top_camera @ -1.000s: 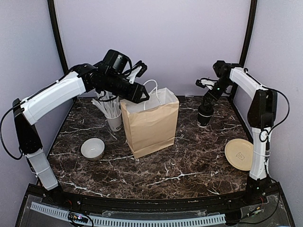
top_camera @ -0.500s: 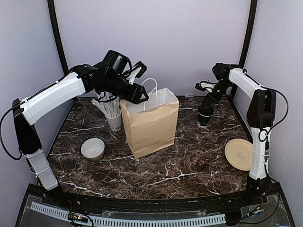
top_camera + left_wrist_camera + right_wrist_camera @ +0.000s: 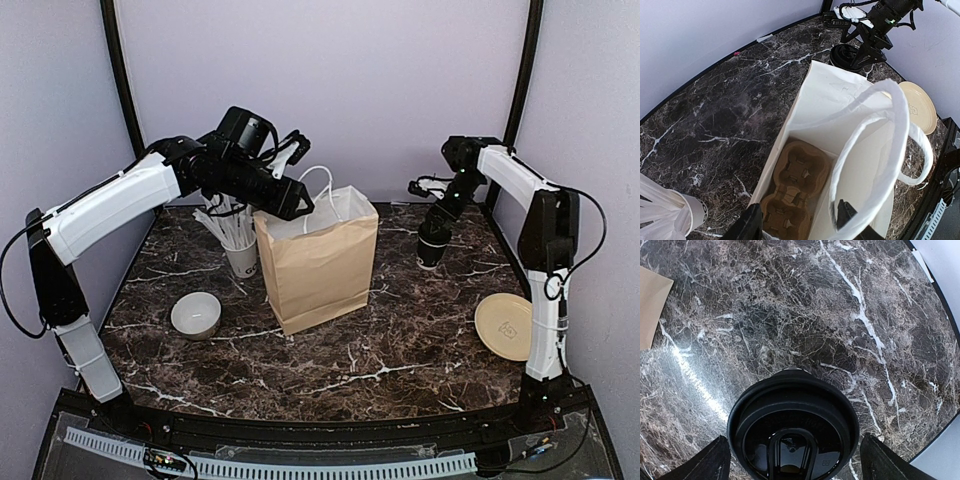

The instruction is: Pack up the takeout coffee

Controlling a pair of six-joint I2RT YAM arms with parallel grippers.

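Near left: a white bowl (image 3: 196, 314) sits on the dark marble table (image 3: 400, 345).
Near right: a pale yellow plate (image 3: 504, 326) lies by the right arm's base, well apart from the bowl.
Centre: the brown paper bag (image 3: 318, 262) stands upright, mouth open, white handles up; a brown pulp cup carrier (image 3: 792, 192) lies flat on its floor.
Left claw: the left gripper (image 3: 797, 224) hangs over the bag's far left corner, jaws spread, one handle loop curling past its right finger (image 3: 844, 216).
Behind the bag, left: a white cup of white sticks (image 3: 240, 255) stands just beside the bag.
Far right: the takeout coffee (image 3: 433, 243), black with its round lid on, is upright and well apart from the bag; whether its base touches the marble cannot be told.
Right claw: the right gripper (image 3: 437, 218) comes down from above, a finger (image 3: 715, 460) closing in on either side of the cup.
Change: since a second ago the right wrist has edged slightly down in the top view; the left arm and bag are unmoved.
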